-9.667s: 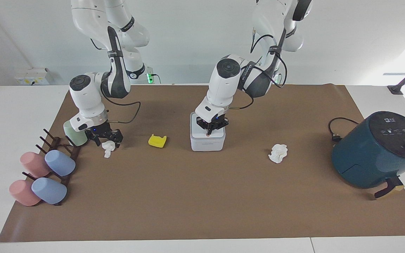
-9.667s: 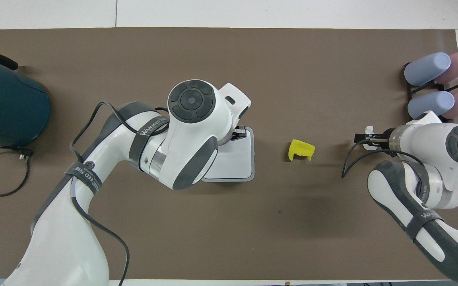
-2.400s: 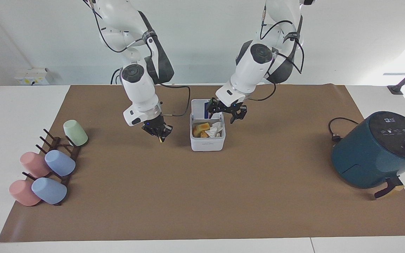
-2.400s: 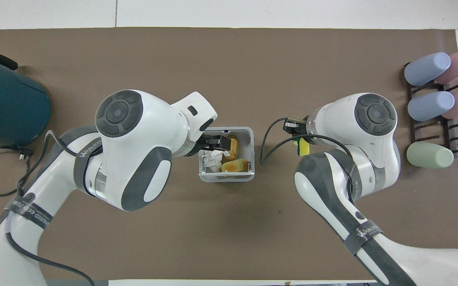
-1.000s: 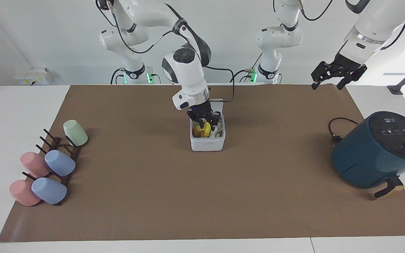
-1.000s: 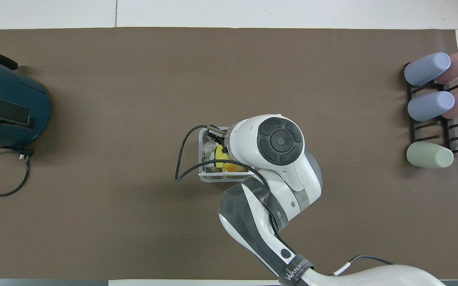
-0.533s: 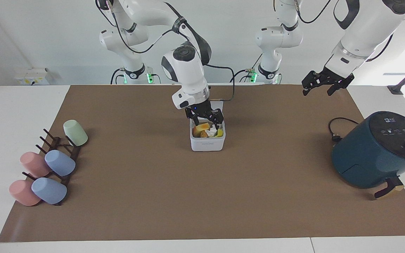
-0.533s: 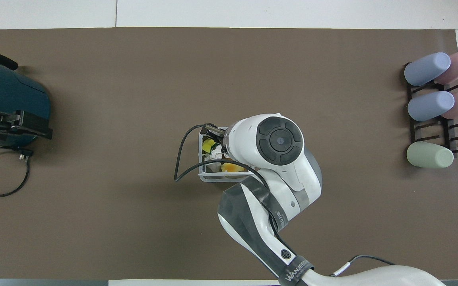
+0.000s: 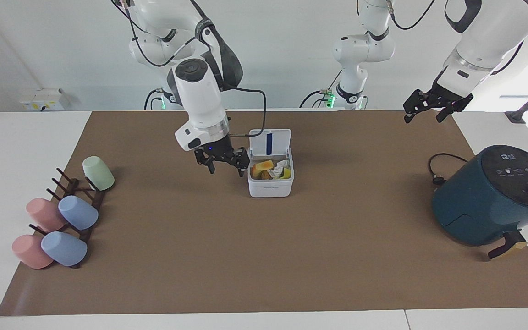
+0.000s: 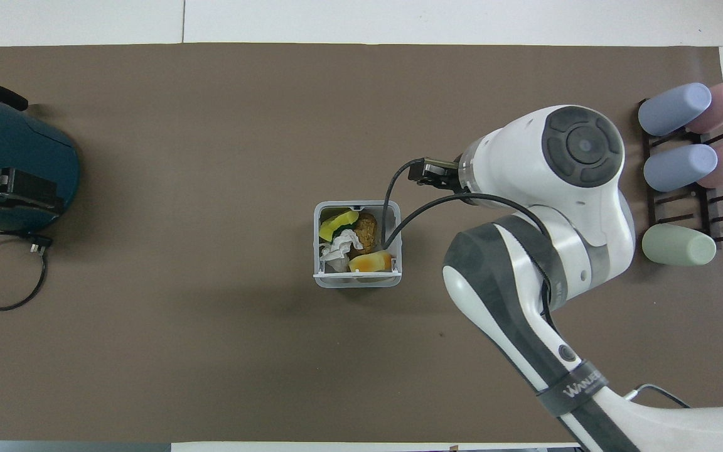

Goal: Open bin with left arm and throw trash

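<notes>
The bin [image 9: 271, 187] stands mid-mat with its lid [image 9: 269, 142] upright and the blue stripe showing. Inside lie crumpled white paper [image 9: 278, 169], the yellow piece [image 9: 286, 173] and orange and brown scraps; the overhead view shows the bin [image 10: 358, 282], paper [image 10: 339, 245] and yellow piece [image 10: 336, 223] too. My right gripper [image 9: 225, 165] is open and empty, raised over the mat beside the bin, toward the right arm's end. My left gripper [image 9: 429, 110] is open and empty, raised high at the left arm's end of the table.
A dark teal air fryer [image 9: 493, 197] with a black cable [image 9: 438, 167] stands at the left arm's end. A rack [image 9: 78, 201] with several pastel cups [image 9: 78, 213] lies at the right arm's end.
My right gripper let the yellow piece go into the bin, then drew out toward the right arm's end. My left gripper rose and moved far toward the left arm's end.
</notes>
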